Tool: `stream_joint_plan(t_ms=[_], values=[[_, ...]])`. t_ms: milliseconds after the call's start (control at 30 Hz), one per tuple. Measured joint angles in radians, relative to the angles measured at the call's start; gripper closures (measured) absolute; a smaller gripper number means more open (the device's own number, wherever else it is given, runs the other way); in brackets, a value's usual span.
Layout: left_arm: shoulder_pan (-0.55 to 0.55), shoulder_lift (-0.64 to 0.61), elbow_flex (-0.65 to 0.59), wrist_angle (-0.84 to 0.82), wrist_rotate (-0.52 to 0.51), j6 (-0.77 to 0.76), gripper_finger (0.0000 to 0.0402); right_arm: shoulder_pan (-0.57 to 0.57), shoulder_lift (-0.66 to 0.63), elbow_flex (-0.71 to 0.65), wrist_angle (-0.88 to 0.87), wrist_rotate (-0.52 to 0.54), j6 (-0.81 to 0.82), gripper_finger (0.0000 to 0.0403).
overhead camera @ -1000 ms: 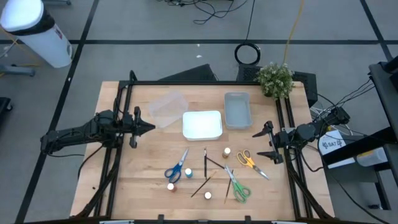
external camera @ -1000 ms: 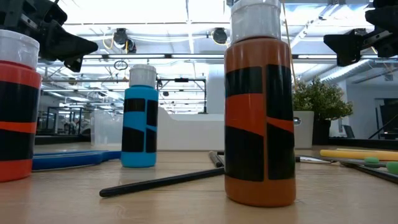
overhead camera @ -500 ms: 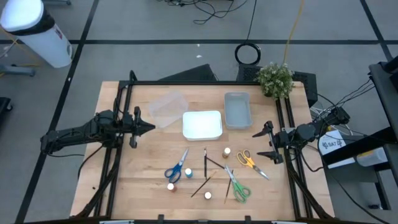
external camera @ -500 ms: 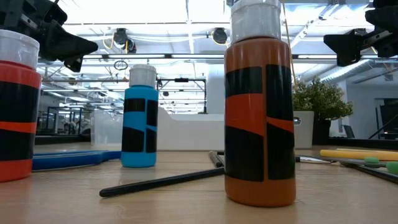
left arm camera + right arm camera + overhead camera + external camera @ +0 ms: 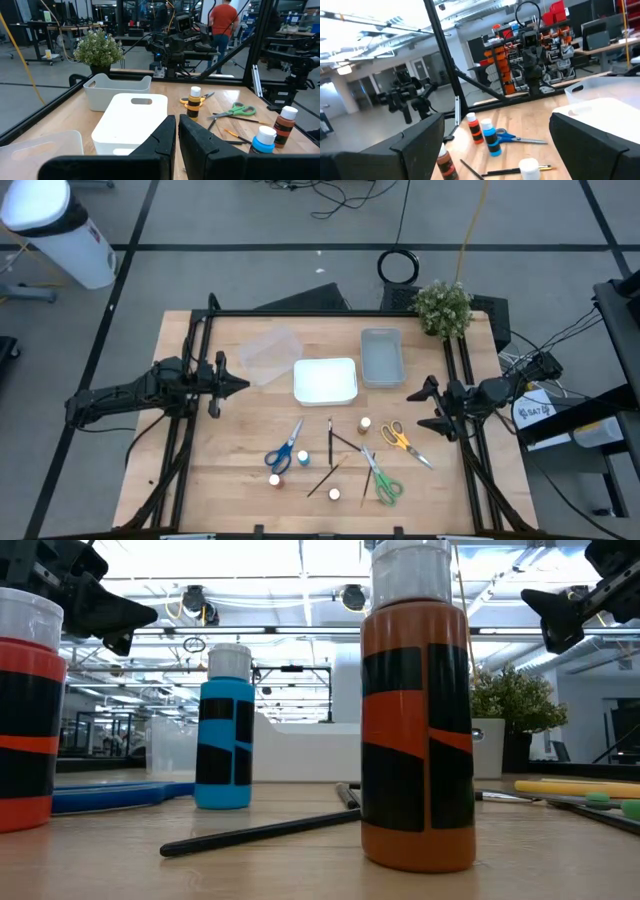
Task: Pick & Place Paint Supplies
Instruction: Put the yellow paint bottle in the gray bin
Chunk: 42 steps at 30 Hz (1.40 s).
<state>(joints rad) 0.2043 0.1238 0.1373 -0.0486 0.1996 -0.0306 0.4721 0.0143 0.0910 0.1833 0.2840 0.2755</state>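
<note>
Left gripper (image 5: 240, 384): mine, left of frame centre in the high view, over bare wood; the two fingers (image 5: 167, 135) are pressed almost together on nothing.
Right gripper (image 5: 425, 409): mine, at the right-hand table edge, fingers (image 5: 417, 137) spread wide and empty.
Nearest my right gripper: orange-yellow handled scissors (image 5: 397, 438), just to its left, flat on the wood.
Paint pots: a white-topped brown pot (image 5: 365, 424) beside those scissors; a blue pot (image 5: 303, 456), a red-orange pot (image 5: 274, 479) and another white-topped pot (image 5: 334, 494) lower in the frame.
Other scissors: blue-handled scissors (image 5: 283, 451) lower left of centre; green-handled scissors (image 5: 383, 482) lower right of centre.
Brushes: thin dark brushes (image 5: 331, 442) lie crossed between the two.
Trays: white plastic tray (image 5: 325, 381) at centre, grey tray (image 5: 381, 356) to its right, clear tray (image 5: 266, 354) to its left.
Far edge: small green potted plant (image 5: 442, 306) at the upper-right table corner.
</note>
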Motion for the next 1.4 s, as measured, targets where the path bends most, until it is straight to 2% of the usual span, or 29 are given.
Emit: stream_joint_plan(t_ms=[567,767,867,1000,1100,1167,1267,1400], values=[[0.000,0.000,0.000,0.000,0.000,0.000,0.0371,0.000,0.000,0.000,0.041,0.009,0.019,0.0058],[0.000,0.000,0.000,0.000,0.000,0.000,0.0371,0.000,0.000,0.000,0.119,0.180,-0.130,0.0058],[0.000,0.000,0.000,0.000,0.000,0.000,0.0371,0.000,0.026,0.000,0.163,0.153,-0.253,0.0061],[0.000,0.000,0.000,0.000,0.000,0.000,0.0371,0.002,0.137,0.000,0.223,0.052,-0.431,0.0061],[0.000,0.000,0.000,0.000,0.000,0.000,0.0371,0.002,0.261,0.000,0.221,0.111,-0.454,0.0062],[0.000,0.000,0.000,0.000,0.000,0.000,0.0371,0.002,0.351,0.000,0.221,0.177,-0.425,0.0062],[0.000,0.000,0.000,0.000,0.000,0.000,0.0371,0.002,0.488,0.000,0.209,0.242,-0.290,0.0062],[0.000,0.000,0.000,0.000,0.000,0.000,0.0371,-0.003,0.651,0.000,0.209,0.248,-0.164,0.0062]])
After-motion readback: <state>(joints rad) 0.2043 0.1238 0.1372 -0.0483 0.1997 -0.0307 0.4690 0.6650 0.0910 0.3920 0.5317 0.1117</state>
